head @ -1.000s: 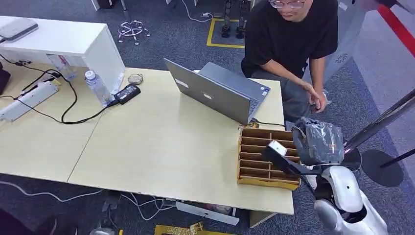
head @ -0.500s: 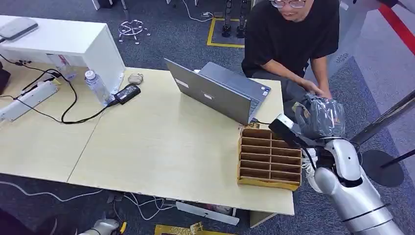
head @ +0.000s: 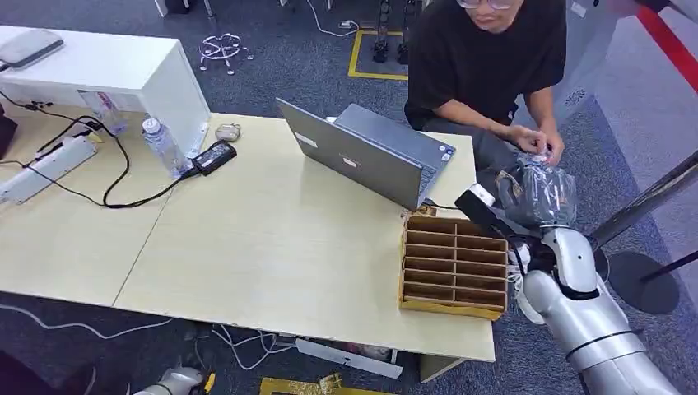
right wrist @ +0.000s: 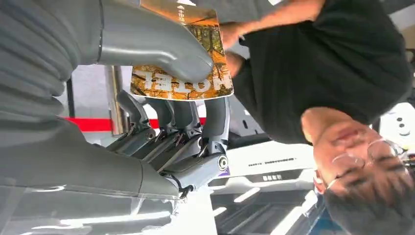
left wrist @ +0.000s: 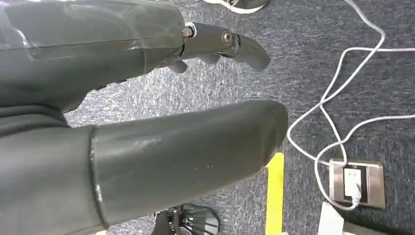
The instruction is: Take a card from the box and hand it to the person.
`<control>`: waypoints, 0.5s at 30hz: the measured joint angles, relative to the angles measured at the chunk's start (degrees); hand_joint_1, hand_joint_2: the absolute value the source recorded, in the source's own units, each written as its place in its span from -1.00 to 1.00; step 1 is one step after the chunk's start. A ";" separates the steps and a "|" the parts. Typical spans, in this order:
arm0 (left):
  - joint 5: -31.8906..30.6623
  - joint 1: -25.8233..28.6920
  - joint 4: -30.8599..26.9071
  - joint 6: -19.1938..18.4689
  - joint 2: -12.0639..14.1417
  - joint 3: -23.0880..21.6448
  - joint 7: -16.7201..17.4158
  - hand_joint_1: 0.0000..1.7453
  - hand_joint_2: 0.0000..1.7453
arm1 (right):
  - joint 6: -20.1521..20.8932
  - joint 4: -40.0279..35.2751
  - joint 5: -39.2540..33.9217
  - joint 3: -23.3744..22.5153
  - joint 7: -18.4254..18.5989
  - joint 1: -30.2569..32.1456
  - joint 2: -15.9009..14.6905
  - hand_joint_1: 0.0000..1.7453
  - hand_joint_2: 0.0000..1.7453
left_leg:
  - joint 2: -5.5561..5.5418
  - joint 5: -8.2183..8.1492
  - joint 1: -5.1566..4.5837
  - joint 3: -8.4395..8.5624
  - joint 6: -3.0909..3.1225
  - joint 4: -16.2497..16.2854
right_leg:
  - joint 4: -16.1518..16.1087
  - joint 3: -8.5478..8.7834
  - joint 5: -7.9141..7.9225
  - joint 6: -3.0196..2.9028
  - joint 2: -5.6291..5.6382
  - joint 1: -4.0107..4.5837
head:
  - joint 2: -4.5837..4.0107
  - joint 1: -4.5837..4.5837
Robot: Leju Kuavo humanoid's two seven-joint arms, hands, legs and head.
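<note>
My right hand (head: 539, 196), wrapped in clear plastic, is raised past the table's right edge toward the seated person (head: 486, 58). It pinches an orange card (right wrist: 183, 73) with an autumn print between thumb (right wrist: 156, 44) and fingers (right wrist: 176, 122). The person's hand (right wrist: 229, 36) touches the card's far edge; in the head view both their hands (head: 537, 138) sit just above mine. The brown cardboard box (head: 451, 308) with divided slots stands at the table's right front corner. My left hand (left wrist: 195, 152) hangs over grey carpet, fingers apart and holding nothing.
An open grey laptop (head: 370, 152) sits behind the box on the wooden table (head: 272, 239). A water bottle (head: 165, 148), a power brick (head: 214, 156), cables and a power strip (head: 45, 169) lie at the left. A black pole (head: 650, 197) slants at the right.
My right arm has swung up from over the box toward the person, carrying the card. The person's hands rose from their knee to meet it.
</note>
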 joint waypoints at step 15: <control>-0.42 0.00 0.00 -0.70 -0.02 -0.81 -0.72 -1.00 -1.00 | -0.48 4.81 -0.09 0.04 0.33 -0.16 1.03 0.66 1.00 | 0.00 0.00 0.00 0.00 0.00 0.00 | 0.00 -0.01 0.00 0.00 0.00 0.00 | 0.00 0.00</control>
